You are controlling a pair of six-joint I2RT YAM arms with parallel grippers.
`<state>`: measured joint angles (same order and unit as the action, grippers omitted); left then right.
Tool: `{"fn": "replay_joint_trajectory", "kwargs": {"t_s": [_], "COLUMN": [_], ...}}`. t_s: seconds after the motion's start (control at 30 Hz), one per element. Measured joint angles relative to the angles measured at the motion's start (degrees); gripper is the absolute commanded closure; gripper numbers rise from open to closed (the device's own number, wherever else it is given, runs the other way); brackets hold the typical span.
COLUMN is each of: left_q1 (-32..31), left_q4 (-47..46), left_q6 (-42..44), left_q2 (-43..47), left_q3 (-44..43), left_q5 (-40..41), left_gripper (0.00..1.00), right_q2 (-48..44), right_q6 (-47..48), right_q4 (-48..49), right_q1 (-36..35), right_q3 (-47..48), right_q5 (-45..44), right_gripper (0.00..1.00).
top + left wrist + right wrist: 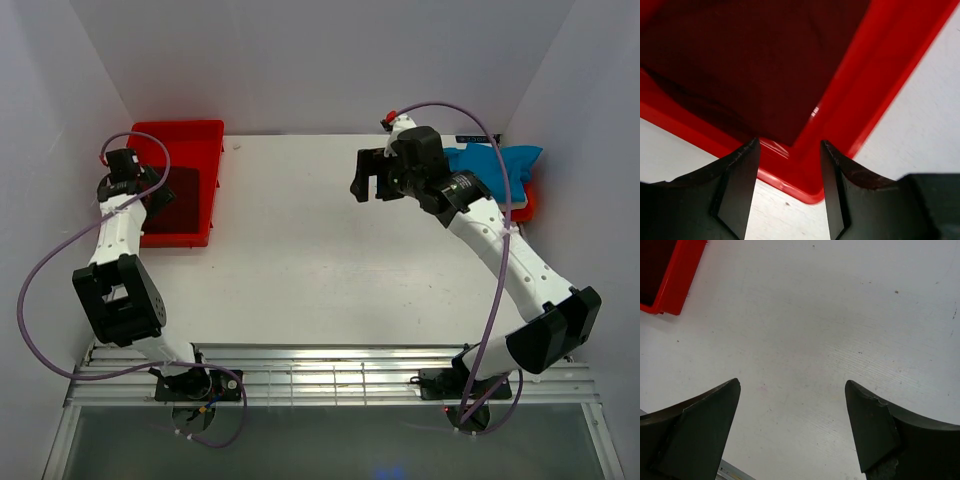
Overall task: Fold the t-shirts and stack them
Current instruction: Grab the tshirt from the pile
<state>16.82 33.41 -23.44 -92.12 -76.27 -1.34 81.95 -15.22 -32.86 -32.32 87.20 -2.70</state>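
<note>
A dark maroon t-shirt (188,192) lies folded flat in the red tray (200,135) at the table's left. In the left wrist view the maroon t-shirt (740,60) fills that red tray (875,65). My left gripper (790,144) hangs open above the tray's near corner, holding nothing. From above, the left gripper (157,197) sits over the tray's left part. A bright blue t-shirt (500,163) is bunched at the far right. My right gripper (370,188) hovers open over bare table, left of the blue shirt. Nothing sits between its fingers (705,430).
The blue shirt rests on a second red tray (525,207) against the right wall. White walls close in the table (300,250) on three sides. The left tray's corner (677,282) shows in the right wrist view. A metal rail (330,375) runs along the near edge.
</note>
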Motion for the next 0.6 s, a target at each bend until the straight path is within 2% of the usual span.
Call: {"fn": "replay_joint_trajectory", "kwargs": {"t_s": [0.13,0.3,0.6], "left_q1": [0.00,0.00,-0.09], "left_q4": [-1.42,-4.42,-8.31], "left_q6": [2.40,3.98,4.81], "left_q2": [-3.58,-16.37,-28.63], "left_q3": [-2.69,-10.54,-12.44], "left_q5": [8.50,17.31,24.55], "left_gripper": [0.41,0.41,0.41], "right_q2": [0.35,-1.05,-2.45], "right_q6": [-0.72,-2.78,-5.20], "right_q4": [1.62,4.17,4.26], "right_q1": [0.04,0.04,0.04], "right_q3": [-1.92,-9.09,-12.90], "right_q5": [1.14,5.35,8.22], "right_gripper": [0.09,0.09,0.09]}}
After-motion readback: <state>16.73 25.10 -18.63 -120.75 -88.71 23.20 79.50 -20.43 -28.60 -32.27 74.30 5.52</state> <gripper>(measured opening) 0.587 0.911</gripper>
